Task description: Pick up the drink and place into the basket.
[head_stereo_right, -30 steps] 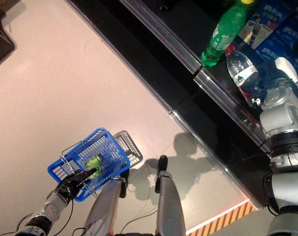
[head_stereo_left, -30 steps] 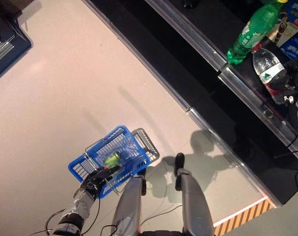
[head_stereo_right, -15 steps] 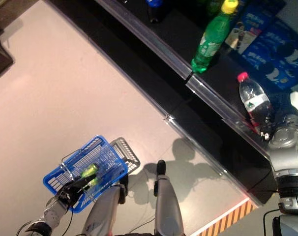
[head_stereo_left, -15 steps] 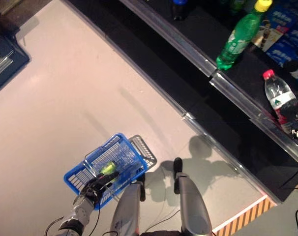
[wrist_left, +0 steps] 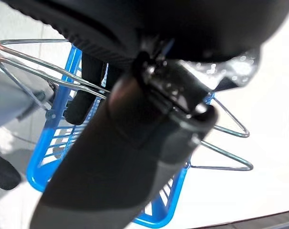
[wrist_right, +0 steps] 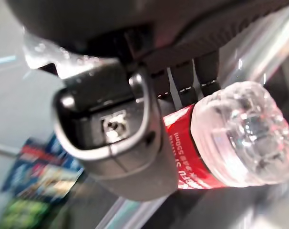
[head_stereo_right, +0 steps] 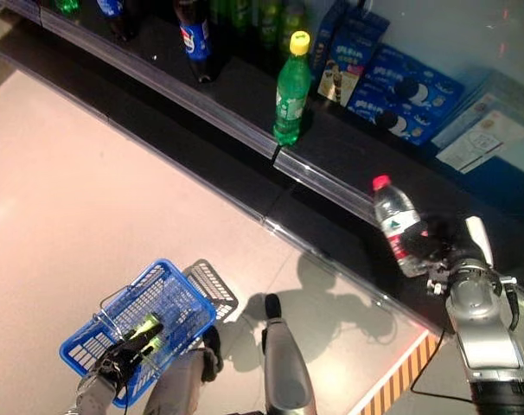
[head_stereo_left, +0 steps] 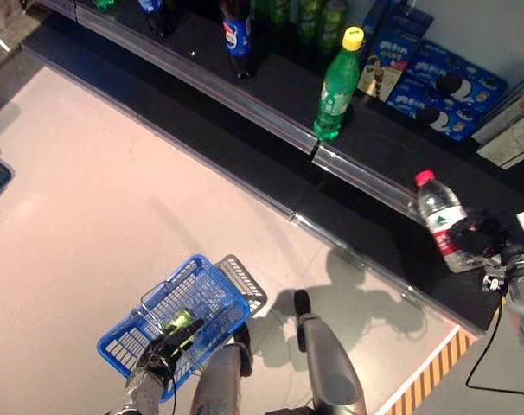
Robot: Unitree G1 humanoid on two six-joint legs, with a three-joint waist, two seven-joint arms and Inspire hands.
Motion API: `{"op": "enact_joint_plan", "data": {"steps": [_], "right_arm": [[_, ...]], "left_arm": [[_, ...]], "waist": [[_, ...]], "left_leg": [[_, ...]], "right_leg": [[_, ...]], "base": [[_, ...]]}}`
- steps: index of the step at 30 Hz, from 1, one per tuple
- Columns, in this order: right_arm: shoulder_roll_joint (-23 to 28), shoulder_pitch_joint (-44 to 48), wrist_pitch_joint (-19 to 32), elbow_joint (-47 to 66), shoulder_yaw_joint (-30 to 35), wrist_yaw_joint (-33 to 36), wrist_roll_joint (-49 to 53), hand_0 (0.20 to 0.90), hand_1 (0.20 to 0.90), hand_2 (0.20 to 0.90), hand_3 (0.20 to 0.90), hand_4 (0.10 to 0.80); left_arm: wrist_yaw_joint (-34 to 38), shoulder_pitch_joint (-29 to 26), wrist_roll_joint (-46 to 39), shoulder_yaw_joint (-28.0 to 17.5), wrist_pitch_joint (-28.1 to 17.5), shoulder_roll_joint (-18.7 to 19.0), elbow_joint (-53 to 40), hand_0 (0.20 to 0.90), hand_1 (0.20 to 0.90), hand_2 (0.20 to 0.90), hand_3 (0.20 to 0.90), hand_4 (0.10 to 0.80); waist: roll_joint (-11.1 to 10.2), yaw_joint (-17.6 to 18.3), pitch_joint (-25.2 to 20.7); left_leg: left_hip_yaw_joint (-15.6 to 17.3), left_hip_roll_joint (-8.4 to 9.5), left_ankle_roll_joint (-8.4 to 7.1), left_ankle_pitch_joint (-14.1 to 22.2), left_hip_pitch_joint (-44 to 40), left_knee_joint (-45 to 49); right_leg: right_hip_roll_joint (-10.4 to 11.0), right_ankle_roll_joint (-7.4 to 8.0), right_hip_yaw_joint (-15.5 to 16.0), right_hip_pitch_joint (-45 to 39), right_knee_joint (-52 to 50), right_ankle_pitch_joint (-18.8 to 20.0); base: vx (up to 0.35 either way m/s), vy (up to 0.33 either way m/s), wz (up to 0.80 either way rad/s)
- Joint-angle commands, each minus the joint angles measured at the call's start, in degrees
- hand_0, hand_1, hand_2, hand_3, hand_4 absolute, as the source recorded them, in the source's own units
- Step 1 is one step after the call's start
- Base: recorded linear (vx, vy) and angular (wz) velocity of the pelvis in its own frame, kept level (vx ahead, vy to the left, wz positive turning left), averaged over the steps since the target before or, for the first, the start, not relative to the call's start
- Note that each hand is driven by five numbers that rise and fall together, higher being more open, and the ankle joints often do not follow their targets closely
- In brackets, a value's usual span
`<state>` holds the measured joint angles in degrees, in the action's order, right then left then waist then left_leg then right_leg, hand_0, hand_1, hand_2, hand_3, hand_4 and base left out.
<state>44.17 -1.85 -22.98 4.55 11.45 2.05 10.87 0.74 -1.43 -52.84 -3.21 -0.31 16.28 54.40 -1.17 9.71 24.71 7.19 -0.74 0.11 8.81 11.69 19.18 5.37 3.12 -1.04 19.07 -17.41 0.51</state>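
clear water bottle (head_stereo_right: 399,226) gripped by right hand (head_stereo_right: 444,252) fingers (wrist_right: 192,71) on shelf (head_stereo_right: 245,82)

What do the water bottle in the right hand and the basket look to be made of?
Water bottle: clear, glossy plastic by its see-through ribbed base, with a red label and cap. The right hand has its fingers curled round it. Basket: blue moulded plastic lattice, probably, with thin shiny handles that look like metal wire, held by the left hand.

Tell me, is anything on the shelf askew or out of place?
Yes. The water bottle leans at the shelf edge, gripped low by the right hand, while the green bottle stands upright.
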Motion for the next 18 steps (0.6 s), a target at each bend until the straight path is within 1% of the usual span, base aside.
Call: {"op": "enact_joint_plan", "data": {"steps": [1,3,7,10,13,16,18], "right_arm": [[0.29,2.99,13.74,8.61,3.70,-6.26,8.78,0.300,0.300,0.300,0.200,0.100],[-1.59,0.57,18.14,11.08,2.96,-12.36,13.57,0.300,0.300,0.300,0.200,0.100],[-2.52,-1.17,20.77,13.03,1.08,-19.98,17.87,0.300,0.300,0.300,0.200,0.100],[-2.30,-1.13,21.09,13.27,-0.11,-22.80,18.81,0.300,0.300,0.300,0.200,0.100],[-2.13,-0.46,20.34,14.36,-1.92,-25.75,20.26,0.300,0.300,0.300,0.200,0.100],[-2.28,0.65,18.71,15.58,-4.38,-27.53,20.98,0.300,0.300,0.300,0.200,0.100],[-3.15,1.90,17.13,16.65,-7.69,-28.39,21.25,0.300,0.300,0.300,0.200,0.100]], "left_arm": [[-4.98,3.97,-4.45,-1.43,-6.06,0.57,-7.20,0.300,0.300,0.300,0.200,0.100],[-5.96,4.72,-5.58,-1.74,-7.05,0.42,-8.49,0.300,0.300,0.300,0.200,0.100],[-7.50,5.54,-6.12,-1.15,-8.28,0.97,-10.87,0.300,0.300,0.300,0.200,0.100],[-8.07,5.55,-6.58,-0.46,-8.60,1.49,-12.39,0.300,0.300,0.300,0.200,0.100],[-8.90,5.69,-6.79,0.36,-8.65,2.01,-14.95,0.300,0.300,0.300,0.200,0.100],[-9.77,5.79,-6.58,1.68,-8.86,2.26,-17.98,0.300,0.300,0.300,0.200,0.100],[-9.72,6.25,-6.56,3.47,-8.11,2.46,-22.26,0.300,0.300,0.300,0.200,0.100]], "waist": [[-1.29,0.13,-5.17],[-1.56,0.30,-5.91],[-1.63,0.03,-7.09],[-1.56,-0.37,-7.78],[-1.43,-1.29,-8.34],[-1.26,-2.32,-8.56],[-1.02,-3.63,-8.40]], "left_leg": [[1.27,0.12,2.73,-2.51,0.65,-0.95],[1.33,0.19,2.67,-2.26,0.29,-0.80],[1.20,0.37,2.56,-2.22,-0.62,-1.10],[0.93,0.59,2.54,-2.18,-1.14,-1.36],[0.46,0.90,2.58,-2.15,-1.55,-1.42],[-0.26,1.25,2.59,-2.33,-1.73,-1.39],[-1.13,1.68,2.61,-2.62,-1.71,-1.32]], "right_leg": [[-4.00,-5.37,-0.30,-5.11,-1.64,-5.96],[-3.90,-5.22,-0.37,-5.75,-1.34,-6.05],[-3.69,-4.94,-0.12,-6.98,-0.61,-5.96],[-3.59,-4.85,0.13,-7.75,-0.08,-5.97],[-3.34,-4.76,0.80,-8.54,0.22,-6.03],[-3.06,-4.64,1.45,-9.14,0.43,-5.96],[-2.80,-4.56,2.06,-9.63,0.65,-5.77]], "base": [[0.036,0.037,-0.04],[0.050,0.043,-0.02],[0.062,0.037,0.00],[0.061,0.032,0.02],[0.065,0.031,0.09],[0.045,0.033,0.05],[0.031,0.041,0.10]]}}
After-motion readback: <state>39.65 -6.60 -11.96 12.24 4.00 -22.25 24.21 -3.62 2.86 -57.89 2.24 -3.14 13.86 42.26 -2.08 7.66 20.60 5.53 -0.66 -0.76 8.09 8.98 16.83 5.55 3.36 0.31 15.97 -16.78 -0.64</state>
